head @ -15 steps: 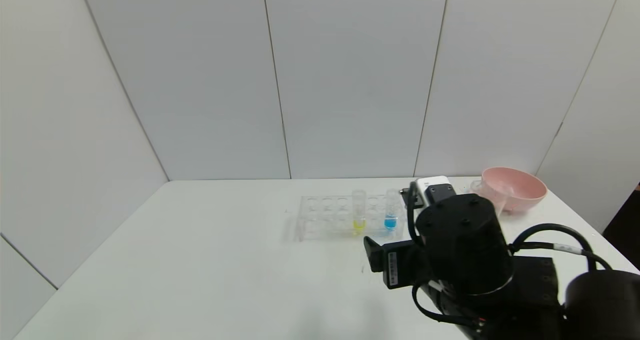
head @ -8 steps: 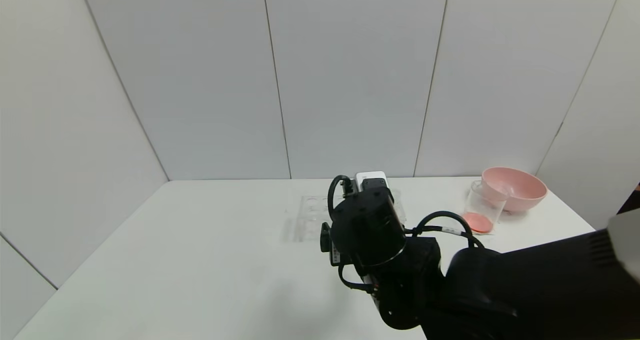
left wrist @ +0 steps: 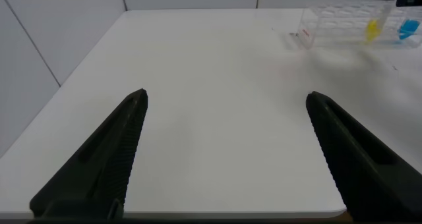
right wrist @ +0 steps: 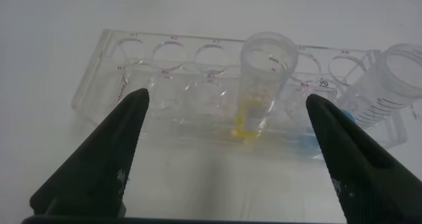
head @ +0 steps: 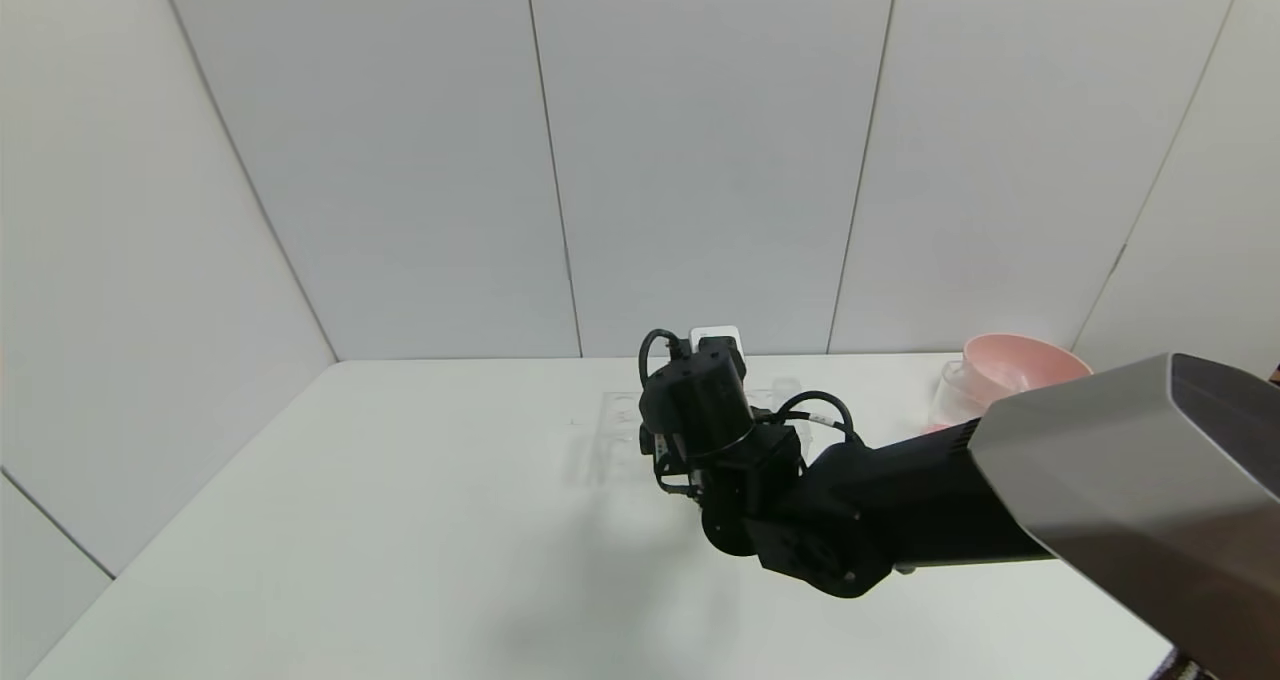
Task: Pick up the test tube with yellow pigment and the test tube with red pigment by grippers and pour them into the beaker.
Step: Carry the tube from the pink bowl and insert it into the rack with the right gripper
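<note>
Two pincers are on my feeds, and only the right one is near the work. From the head camera I see the right arm reaching in from the right across the white counter (head: pixel 350 520), its wrist covering most of the clear rack (head: pixel 612 420), so the right pincer itself is hidden there. On its own wrist feed the right pincer (right wrist: pixel 224 151) has its two black fingers (right wrist: pixel 99 165) spread wide, holding nothing, and they frame the rack (right wrist: pixel 105 72) from the near side. Between them stands the test tube with yellow pigment (right wrist: pixel 262 85), upright in a rack hole, with a little yellow liquid at its round bottom; neither finger touches it. Just beside it in the rack is a second tube with blue liquid (right wrist: pixel 386 85) (its blue shows low, partly behind the finger).

I cannot find the test tube with red pigment on any feed.

At the counter's far right the beaker (head: pixel 955 392) stands touching the pink bowl (head: pixel 1020 360) or just in front of it; the arm hides its lower part.

My left pincer (left wrist: pixel 227 155) hangs apart from all this, fingers spread wide and empty over bare counter, with the rack and its yellow and blue tubes well off at the far side.
</note>
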You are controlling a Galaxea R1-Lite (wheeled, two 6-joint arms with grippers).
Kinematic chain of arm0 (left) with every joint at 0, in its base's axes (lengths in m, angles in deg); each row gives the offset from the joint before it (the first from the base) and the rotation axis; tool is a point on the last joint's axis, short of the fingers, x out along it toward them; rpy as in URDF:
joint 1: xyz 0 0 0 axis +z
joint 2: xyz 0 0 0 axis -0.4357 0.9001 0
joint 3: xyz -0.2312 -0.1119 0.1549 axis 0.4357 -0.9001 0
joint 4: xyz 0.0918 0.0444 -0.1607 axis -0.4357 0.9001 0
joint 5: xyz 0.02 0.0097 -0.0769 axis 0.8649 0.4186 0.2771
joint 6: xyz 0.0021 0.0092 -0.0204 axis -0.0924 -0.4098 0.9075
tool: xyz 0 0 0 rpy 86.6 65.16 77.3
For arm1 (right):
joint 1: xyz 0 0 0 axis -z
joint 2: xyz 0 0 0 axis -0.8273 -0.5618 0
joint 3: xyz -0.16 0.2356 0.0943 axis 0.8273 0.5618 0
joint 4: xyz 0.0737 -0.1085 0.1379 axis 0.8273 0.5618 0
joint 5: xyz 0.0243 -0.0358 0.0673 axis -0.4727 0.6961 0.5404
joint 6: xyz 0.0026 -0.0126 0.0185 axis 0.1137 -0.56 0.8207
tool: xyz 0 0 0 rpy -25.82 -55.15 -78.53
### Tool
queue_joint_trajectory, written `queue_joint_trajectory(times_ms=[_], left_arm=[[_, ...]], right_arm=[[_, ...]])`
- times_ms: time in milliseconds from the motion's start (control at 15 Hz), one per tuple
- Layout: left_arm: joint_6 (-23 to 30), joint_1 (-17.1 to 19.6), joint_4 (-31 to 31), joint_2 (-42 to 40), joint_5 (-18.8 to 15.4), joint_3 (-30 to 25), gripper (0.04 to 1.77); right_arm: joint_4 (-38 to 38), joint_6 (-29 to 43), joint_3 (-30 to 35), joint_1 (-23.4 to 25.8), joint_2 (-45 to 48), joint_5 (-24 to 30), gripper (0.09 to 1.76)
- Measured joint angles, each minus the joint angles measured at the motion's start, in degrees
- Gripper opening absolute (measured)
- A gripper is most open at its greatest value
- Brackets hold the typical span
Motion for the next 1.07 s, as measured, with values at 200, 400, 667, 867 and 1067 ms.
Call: queue_joint_trajectory(times_ms=[200, 400, 667, 867, 1067], left_arm=[[0.0, 0.0, 0.0, 0.0, 0.0, 0.0, 1.72], [-0.02, 0.0, 0.0, 0.0, 0.0, 0.0, 1.72], [0.0, 0.0, 0.0, 0.0, 0.0, 0.0, 1.72], [0.0, 0.0, 0.0, 0.0, 0.0, 0.0, 1.72], [0.0, 0.0, 0.0, 0.0, 0.0, 0.0, 1.72]], right_arm=[[0.44, -0.68, -3.3, 1.32, -2.86, -0.07, 1.71], [0.45, -1.96, -6.7, 2.62, -5.22, -0.11, 1.71], [1.32, -2.6, -10.72, 4.08, -7.31, -0.11, 1.71], [1.29, -2.79, -11.56, 4.71, -8.06, -0.11, 1.71], [1.24, -2.71, -11.72, 5.12, -8.3, -0.02, 1.71]])
